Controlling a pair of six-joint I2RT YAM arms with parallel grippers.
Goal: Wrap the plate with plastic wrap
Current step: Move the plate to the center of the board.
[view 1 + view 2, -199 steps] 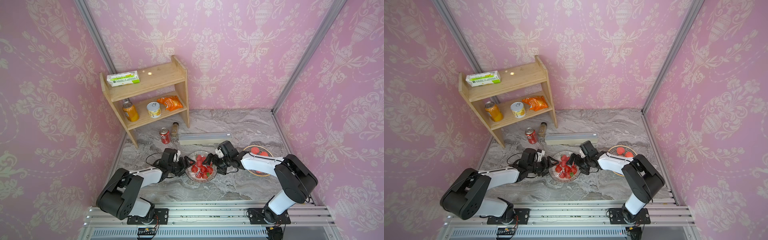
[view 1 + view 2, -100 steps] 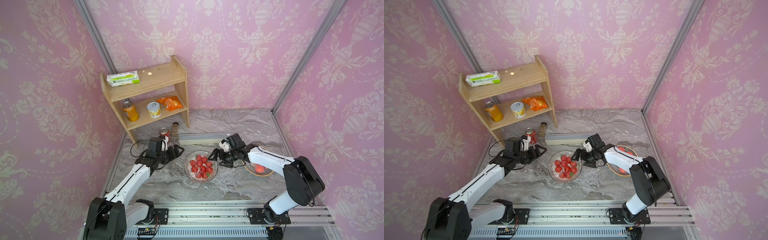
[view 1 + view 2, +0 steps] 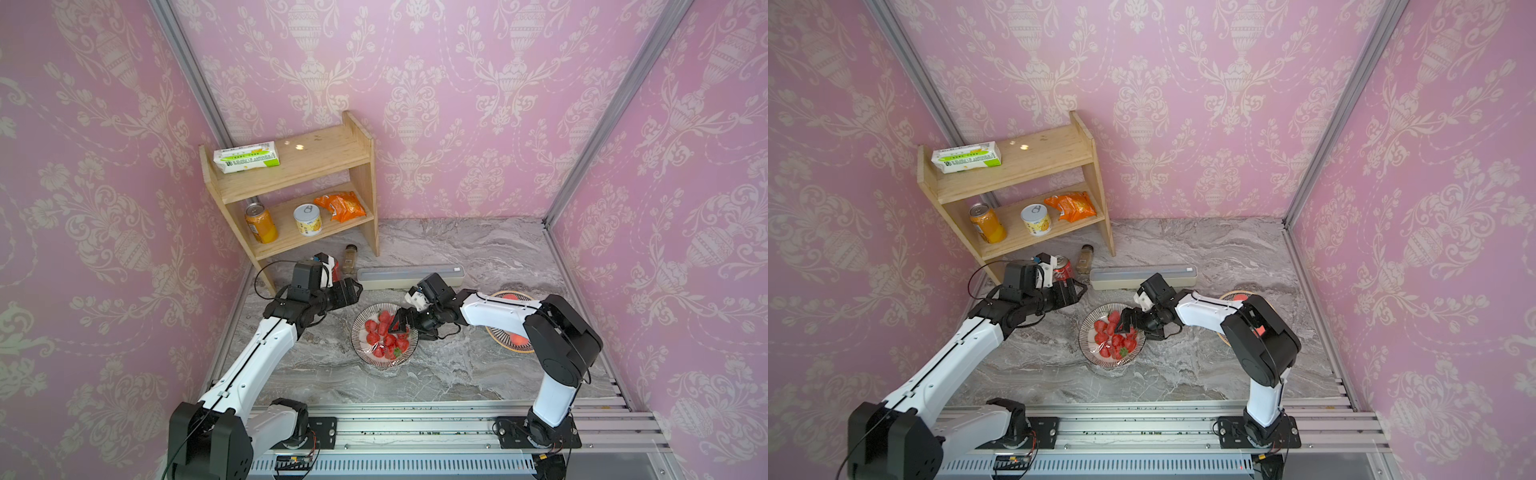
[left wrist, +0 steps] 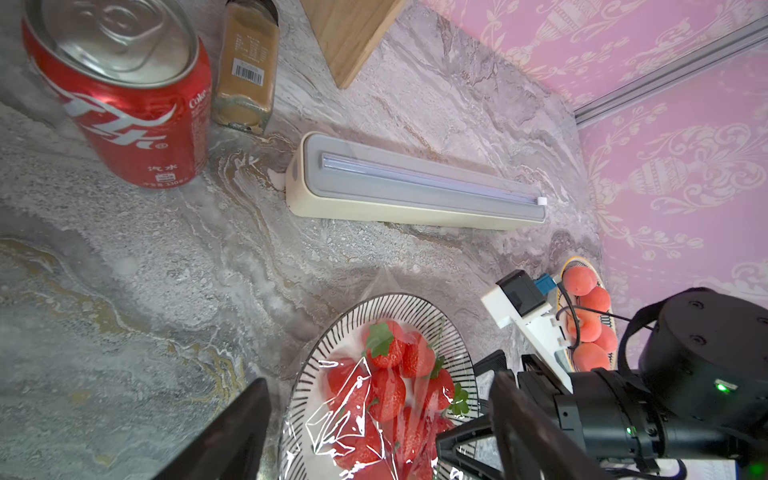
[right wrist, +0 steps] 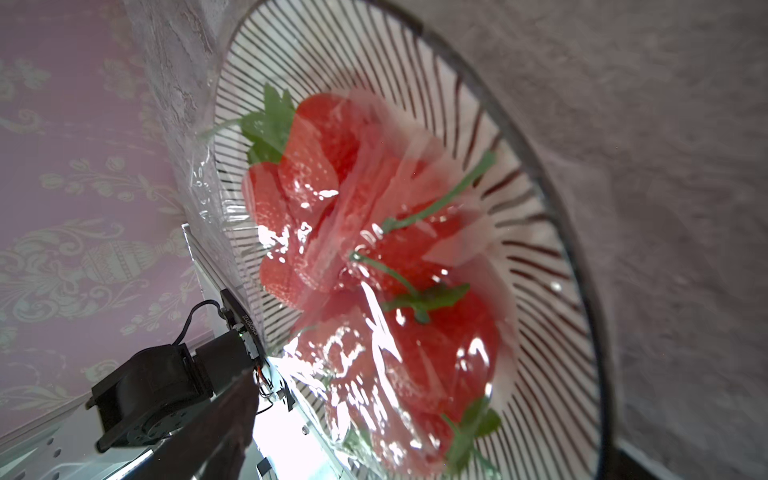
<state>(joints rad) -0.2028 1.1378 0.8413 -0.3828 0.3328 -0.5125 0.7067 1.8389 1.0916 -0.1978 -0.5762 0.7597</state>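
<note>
In both top views: plate (image 3: 356, 338) of strawberries mid-table, draped in wrap (image 3: 382, 361), crinkled and loose, not drawn tight. Dispenser (image 3: 409, 277) just behind the plate, apart from it, with no film visibly running to it. Right jaws spread wide over the plate's right rim, above the berries, seemingly gripping nothing. Left jaws well open too and empty, off the plate's left-rear side, near the can (image 3: 1064, 266).

From the left wrist: wrap (image 4: 345, 399) glinting over the berries and reaching past the plate (image 4: 328, 328) rim toward the dispenser (image 4: 415, 187). Can (image 4: 124, 104) and jar (image 4: 247, 70) close together by the shelf foot. Peach plate (image 4: 575, 262) beyond the right arm.

From the right wrist: wrap (image 5: 374, 332) rumpled on the fruit, with a loose flap (image 5: 195, 174) hanging over the plate (image 5: 552, 232) rim on one side. Opposite rim seemingly bare, though hard to tell.

Probably the sealing step: film laid and cut, edges not yet tucked. Next move likely to need a light pinch on the overhang, pulled outward and down round the rim without dragging film off the berries.

Open table in front of the plate, toward the rail, and to its left and right. Boxed in behind by the dispenser, behind-left by the can and jar, farther off at the right by the peach plate. Little clearance between the two arms across the plate.
</note>
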